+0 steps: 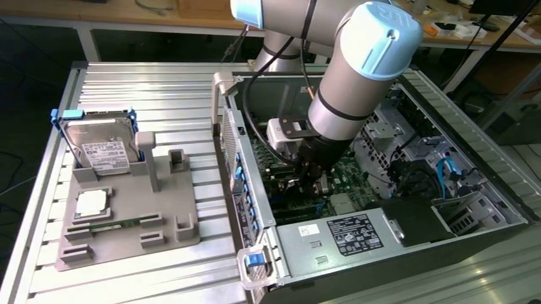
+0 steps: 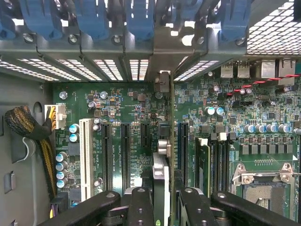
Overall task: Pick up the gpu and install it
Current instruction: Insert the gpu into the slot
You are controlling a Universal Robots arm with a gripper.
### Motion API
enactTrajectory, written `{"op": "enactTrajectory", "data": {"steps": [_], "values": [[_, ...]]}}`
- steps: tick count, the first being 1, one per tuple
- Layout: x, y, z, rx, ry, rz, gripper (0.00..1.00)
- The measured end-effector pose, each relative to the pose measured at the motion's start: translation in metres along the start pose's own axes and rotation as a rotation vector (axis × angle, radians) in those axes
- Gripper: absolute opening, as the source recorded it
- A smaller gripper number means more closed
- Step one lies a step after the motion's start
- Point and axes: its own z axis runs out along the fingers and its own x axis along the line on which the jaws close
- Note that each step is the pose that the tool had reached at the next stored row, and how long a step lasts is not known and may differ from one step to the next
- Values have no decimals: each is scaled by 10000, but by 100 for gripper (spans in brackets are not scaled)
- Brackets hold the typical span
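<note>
I see the gpu (image 2: 161, 181) edge-on as a thin upright card, its green board and black cooler running between my finger pads and its silver bracket end reaching toward the case's rear slot openings. My gripper (image 2: 167, 203) is shut on it, with one black finger (image 2: 140, 207) on each face. The card stands over the motherboard (image 2: 131, 108), beside the black expansion slots (image 2: 125, 155); whether it touches a slot is hidden. In the exterior view my gripper (image 1: 306, 180) reaches down inside the open computer case (image 1: 253, 221).
A row of blue slot latches (image 2: 94, 19) lines the case's rear wall. A braided cable bundle (image 2: 28, 127) and a white slot (image 2: 85, 155) lie to one side. Outside the case, a grey fixture plate (image 1: 127, 221) holds a hard drive in a blue frame (image 1: 100, 149).
</note>
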Motion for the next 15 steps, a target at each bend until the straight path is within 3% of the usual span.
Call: {"op": "enactTrajectory", "data": {"steps": [14,15], "values": [[4,0,0,0,-1,0,27],[4,1,4,4,-9,3,31]]}}
